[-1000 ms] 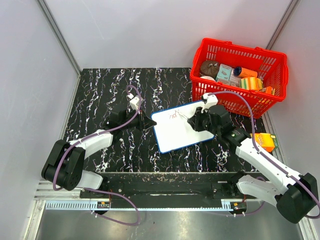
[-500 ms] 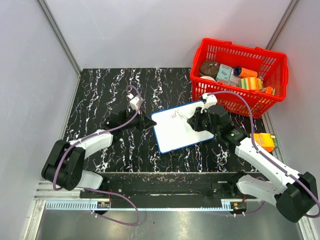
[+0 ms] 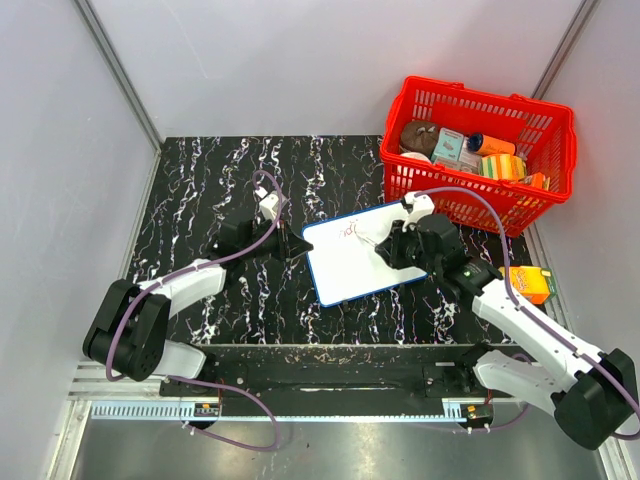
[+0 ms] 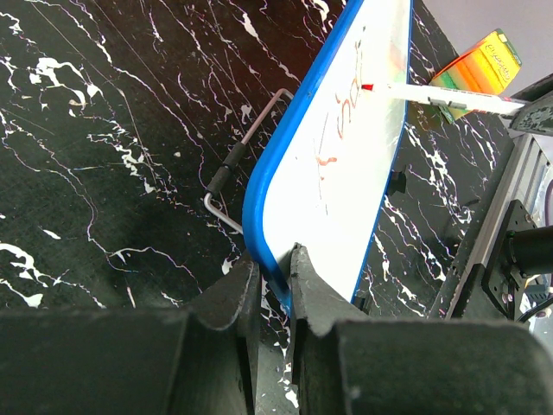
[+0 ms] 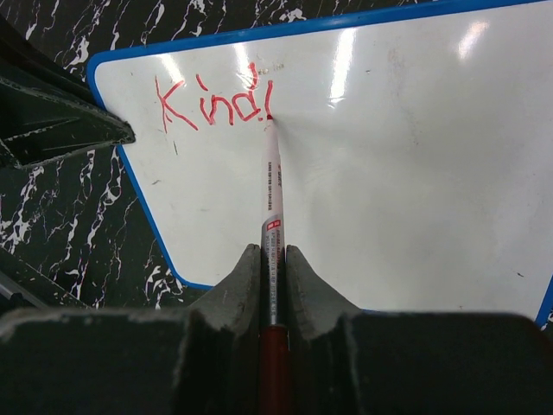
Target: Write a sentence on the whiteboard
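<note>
The whiteboard (image 3: pixel 352 272) lies tilted on the black marble table, white with a thin blue frame. My left gripper (image 3: pixel 298 247) is shut on its left blue edge (image 4: pixel 259 216), fingertips either side (image 4: pixel 275 259). My right gripper (image 5: pixel 273 252) is shut on a red-tipped white marker (image 5: pixel 273 186), over the board's right half (image 3: pixel 388 245). The marker's tip touches the board just after the red letters. The sentence (image 5: pixel 212 102) reads "Kind" plus one upright stroke, near the board's top-left corner. It shows sideways in the left wrist view as the red writing (image 4: pixel 339 117).
A red basket (image 3: pixel 480 96) full of packets stands at the back right, close behind the board. An orange carton (image 3: pixel 530 283) lies by my right arm. A bent metal wire with a black sleeve (image 4: pixel 246 143) sticks out from under the board's back edge.
The right gripper and marker have shifted slightly down the board, and the red writing has grown by a stroke. The left gripper keeps its hold on the edge.
</note>
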